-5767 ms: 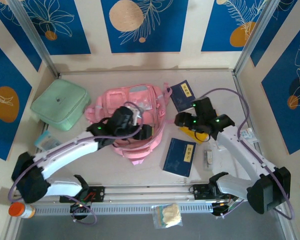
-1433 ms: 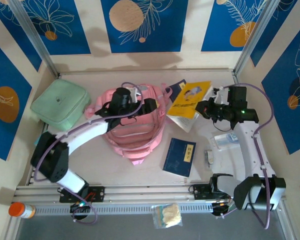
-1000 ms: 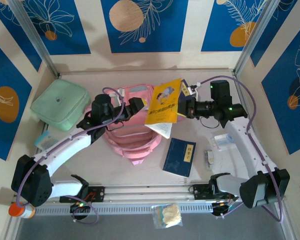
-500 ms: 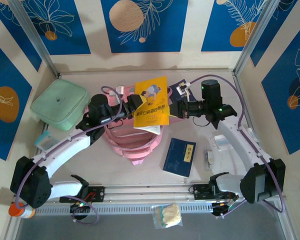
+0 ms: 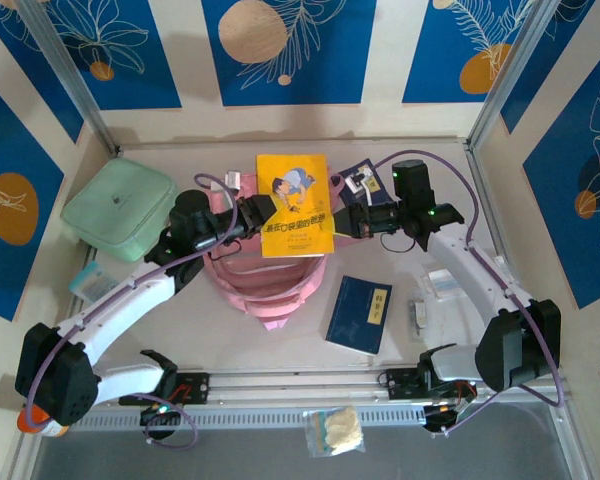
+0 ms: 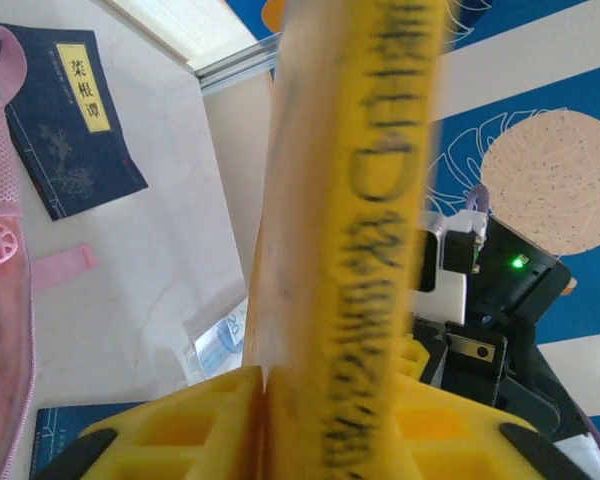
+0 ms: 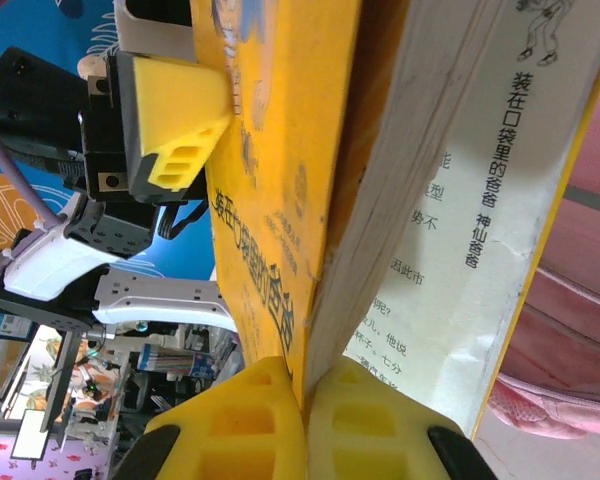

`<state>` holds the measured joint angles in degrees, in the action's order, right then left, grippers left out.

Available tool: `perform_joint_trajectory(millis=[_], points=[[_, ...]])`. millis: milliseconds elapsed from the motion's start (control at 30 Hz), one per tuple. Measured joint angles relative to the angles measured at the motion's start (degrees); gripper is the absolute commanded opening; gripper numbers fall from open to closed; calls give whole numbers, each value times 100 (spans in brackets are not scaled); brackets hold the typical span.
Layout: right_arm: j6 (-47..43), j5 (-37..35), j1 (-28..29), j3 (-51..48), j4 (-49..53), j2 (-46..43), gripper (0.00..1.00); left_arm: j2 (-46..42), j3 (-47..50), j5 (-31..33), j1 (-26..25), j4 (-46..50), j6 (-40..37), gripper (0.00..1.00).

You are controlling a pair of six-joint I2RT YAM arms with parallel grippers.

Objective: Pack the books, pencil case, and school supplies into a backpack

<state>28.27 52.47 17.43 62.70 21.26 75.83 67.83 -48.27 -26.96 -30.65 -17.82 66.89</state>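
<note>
The yellow booklet [image 5: 293,205] is held up over the far part of the pink backpack [image 5: 265,280], with the left gripper [image 5: 256,211] clenched on its left edge and the right gripper [image 5: 337,223] clenched on its right edge. 1 navy book [image 5: 359,313] lies flat on the table [image 5: 440,340], near and right of the backpack. The other navy book [image 5: 352,172] lies farther back, apparently partly hidden behind the right gripper.

Smooth paper booklet [image 5: 293,192] (cloth backpack [image 5: 268,280])
</note>
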Motion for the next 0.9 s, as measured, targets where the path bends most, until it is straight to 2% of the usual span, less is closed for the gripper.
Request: perform_joint_trajectory(millis=[33,67,133,200,300,333,433,600,833,900], points=[[-20,-22,11,11,44,2,2,0,2,7,-2,35,-31,7],[-28,-44,9,15,79,0,9,0,2,26,-11,87,-70,3],[-44,-61,9,17,140,0,33,0,2,57,-26,151,-140,0],[-63,-101,-4,-15,140,-22,68,4,2,61,-33,138,-114,0],[55,-168,-111,-269,9,-208,97,90,2,-7,-57,-72,13,0],[149,-179,-155,-396,-79,-297,99,133,2,-46,-70,-146,48,0],[531,-151,-262,-713,-437,-448,99,240,2,-68,-144,-319,129,0],[1163,-107,-238,-789,-970,-205,99,378,0,-160,-282,-597,234,0],[2337,164,-85,-1150,-2326,-94,99,407,0,-151,-291,-680,186,0],[2551,175,-13,-1213,-2531,-229,91,407,0,-127,-291,-586,68,0]])
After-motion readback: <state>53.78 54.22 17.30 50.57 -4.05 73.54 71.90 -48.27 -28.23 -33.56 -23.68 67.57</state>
